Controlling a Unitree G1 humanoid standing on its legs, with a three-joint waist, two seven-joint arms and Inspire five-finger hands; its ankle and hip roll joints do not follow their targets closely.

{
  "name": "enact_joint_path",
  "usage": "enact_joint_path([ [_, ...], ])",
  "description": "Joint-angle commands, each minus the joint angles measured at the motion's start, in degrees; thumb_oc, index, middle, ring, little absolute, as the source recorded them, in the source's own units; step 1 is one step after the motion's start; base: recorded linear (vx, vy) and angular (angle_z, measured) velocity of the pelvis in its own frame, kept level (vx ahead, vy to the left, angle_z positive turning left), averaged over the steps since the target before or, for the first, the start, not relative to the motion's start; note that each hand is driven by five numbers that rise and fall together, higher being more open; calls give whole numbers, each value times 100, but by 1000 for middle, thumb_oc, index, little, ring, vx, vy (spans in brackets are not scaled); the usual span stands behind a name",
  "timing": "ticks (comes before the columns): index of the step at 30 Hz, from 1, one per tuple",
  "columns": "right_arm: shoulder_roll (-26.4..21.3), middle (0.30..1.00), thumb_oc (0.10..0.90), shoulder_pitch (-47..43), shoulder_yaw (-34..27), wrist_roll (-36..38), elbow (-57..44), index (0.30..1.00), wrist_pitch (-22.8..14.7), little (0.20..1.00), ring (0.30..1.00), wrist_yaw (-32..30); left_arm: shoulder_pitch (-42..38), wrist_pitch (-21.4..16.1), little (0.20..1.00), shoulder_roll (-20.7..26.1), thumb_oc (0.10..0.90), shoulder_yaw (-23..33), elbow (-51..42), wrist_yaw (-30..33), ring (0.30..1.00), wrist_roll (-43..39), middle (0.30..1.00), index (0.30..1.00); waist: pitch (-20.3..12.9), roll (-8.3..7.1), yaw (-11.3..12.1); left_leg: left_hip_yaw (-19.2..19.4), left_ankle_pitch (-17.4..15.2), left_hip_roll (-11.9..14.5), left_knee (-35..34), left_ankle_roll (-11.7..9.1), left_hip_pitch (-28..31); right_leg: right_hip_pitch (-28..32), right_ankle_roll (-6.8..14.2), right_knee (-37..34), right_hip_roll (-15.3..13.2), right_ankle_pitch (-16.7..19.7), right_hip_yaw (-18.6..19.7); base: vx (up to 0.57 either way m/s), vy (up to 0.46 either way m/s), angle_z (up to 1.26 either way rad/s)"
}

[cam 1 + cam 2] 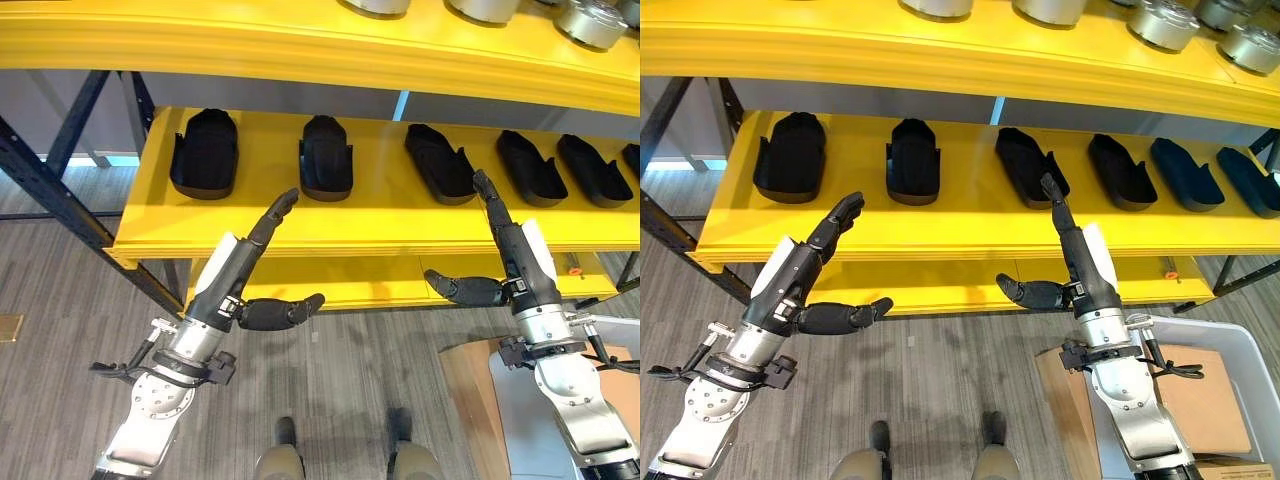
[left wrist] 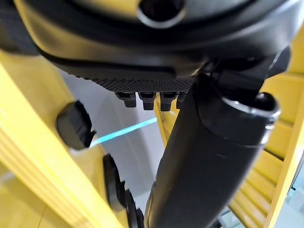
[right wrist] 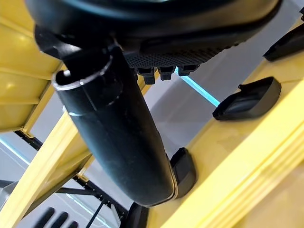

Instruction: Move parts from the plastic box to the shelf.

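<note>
Both hands raised before the yellow shelf [image 1: 300, 235], fingers straight, thumbs spread, neither holding anything. Black parts [image 1: 327, 158] lie in a row on the shelf beyond the fingertips, long axes running away from the hands. The right hand [image 1: 1085, 265] has the plastic box [image 1: 1240, 370] just beside and below its wrist, nearer than the left hand [image 1: 800, 275]; the next pickup therefore probably falls to the right arm, reaching down and back.

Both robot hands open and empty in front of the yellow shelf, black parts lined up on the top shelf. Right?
Not quite. The black parts lie on the middle level of the yellow shelf; silver parts occupy the top, per the left eye view. The left robot hand and right robot hand are open and empty.
</note>
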Motion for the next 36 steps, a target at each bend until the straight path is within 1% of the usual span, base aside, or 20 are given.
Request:
enact_joint_path([
  [1,-49,1000,900,-770,-300,265,-54,1000,-255,1000,1000,-210,-303,-535,1000,277,900,18,-770,196,1000,-40,1000,1000,-332,-265,13,152,-773,-221,116,-9,396,-401,179,36,27,553,-54,113,-399,9],
  [2,-91,1000,900,-731,-313,345,-65,1000,-265,1000,1000,-186,-307,-559,1000,285,900,2,-760,204,1000,-65,1000,1000,-342,-305,5,136,-830,-217,208,-3,366,-333,193,36,46,489,-29,96,-288,19],
  [4,-142,1000,900,-558,-375,457,-92,1000,-311,1000,1000,-111,-336,-540,1000,290,900,-44,-743,180,1000,-46,1000,1000,-338,-388,-30,67,-1018,-162,539,-42,258,-165,207,36,14,576,-21,153,-394,29],
  [5,-88,1000,900,-466,-415,413,-119,1000,-301,1000,1000,57,-275,-569,1000,325,900,5,-697,170,1000,41,1000,1000,-290,-427,-60,67,-1037,-57,624,-101,281,-48,195,119,29,623,-69,190,-470,14],
  [6,-108,1000,900,-409,-402,438,-151,1000,-281,1000,1000,82,-206,-589,1000,330,900,56,-679,141,1000,-36,1000,1000,-293,-448,-63,26,-993,1,604,-155,298,17,179,196,87,578,-19,151,-357,-7],
  [8,-138,1000,900,-357,-393,437,-180,1000,-244,1000,1000,99,-139,-577,1000,313,900,90,-702,101,1000,-136,1000,1000,-307,-453,-73,-24,-946,45,552,-203,319,81,180,260,139,541,59,145,-221,-12],
  [9,-199,1000,900,-261,-402,378,-161,1000,-225,1000,1000,137,104,-606,1000,219,900,169,-817,-65,1000,-206,1000,1000,-353,-390,-92,-80,-765,137,289,-311,485,252,171,330,257,359,147,210,-251,-17],
  [12,-398,1000,900,-332,-425,374,-135,1000,-206,1000,1000,208,289,-599,1000,146,900,233,-916,-67,1000,-271,1000,1000,-396,-263,-130,15,-523,276,-53,-430,675,363,140,421,354,41,97,151,-131,6],
  [14,-450,1000,900,-357,-432,388,-152,1000,-193,1000,1000,231,302,-588,1000,120,900,238,-915,-51,1000,-256,1000,1000,-398,-229,-146,35,-473,307,-106,-456,704,367,128,471,375,-36,91,83,-45,5],
  [15,-533,1000,900,-388,-447,349,-201,1000,-180,1000,1000,294,321,-588,1000,100,900,249,-923,6,1000,-208,1000,1000,-386,-166,-175,43,-408,346,-141,-476,718,336,98,628,414,-177,110,89,-40,5],
  [17,-690,1000,900,-466,-411,409,-192,1000,-139,1000,1000,291,314,-584,1000,117,900,236,-836,78,1000,-275,1000,1000,-358,-97,-240,82,-328,410,-171,-508,740,270,34,796,469,-321,171,104,-66,6],
  [19,-761,1000,900,-568,-382,305,-117,1000,-198,1000,1000,295,301,-585,1000,90,900,220,-836,11,1000,-301,1000,1000,-352,-41,-266,126,-249,479,-244,-556,763,212,-7,874,503,-394,174,94,-67,5],
  [21,-795,1000,900,-634,-367,92,-96,1000,-304,1000,1000,266,314,-562,1000,85,900,214,-831,-43,1000,-377,1000,1000,-344,-3,-280,143,-200,517,-284,-589,771,182,-27,899,517,-412,188,75,-46,-1],
  [24,-922,1000,900,-861,-253,-142,-78,1000,-336,1000,1000,234,248,-541,1000,106,900,103,-789,-45,1000,-401,1000,1000,-330,57,-283,183,-128,582,-370,-646,764,116,-43,920,523,-438,209,35,-38,-12],
  [27,-1104,1000,900,-1448,-76,-149,78,1000,-143,1000,1000,80,59,-542,1000,181,900,-104,-763,-153,1000,-422,1000,1000,-303,131,-241,168,-83,631,-376,-699,644,0,-68,967,518,-476,215,12,-71,-8],
  [30,-1162,1000,900,-1740,-12,-93,132,1000,-94,1000,1000,-71,-99,-565,1000,246,900,-228,-754,-227,1000,-464,1000,1000,-260,193,-266,135,-97,627,-303,-706,520,-140,-78,1086,520,-523,283,-50,-135,-1],
  [33,-1114,1000,900,-1849,9,-215,84,1000,-142,1000,1000,-30,-324,-546,1000,260,900,-303,-776,-129,1000,-398,1000,1000,-190,271,-323,16,-165,622,-95,-694,378,-345,-125,1444,546,-676,416,-48,-209,-1],
  [34,-1095,1000,900,-1860,45,-195,72,1000,-163,1000,1000,107,-385,-527,1000,261,900,-319,-776,10,1000,-336,1000,1000,-186,303,-352,-33,-200,667,9,-700,382,-381,-197,1664,585,-825,449,14,-246,0],
  [35,-1101,1000,900,-1843,51,-177,56,1000,-175,1000,1000,137,-392,-518,1000,263,900,-321,-775,56,1000,-323,1000,1000,-188,313,-364,-39,-210,691,36,-708,390,-395,-221,1742,598,-880,448,51,-376,3],
  [36,-1114,1000,900,-1758,32,-148,-15,1000,-188,1000,1000,274,-396,-467,1000,264,900,-270,-779,130,1000,-297,1000,1000,-212,326,-391,-60,-245,766,149,-715,421,-412,-309,1944,639,-1031,452,65,-295,6],
])
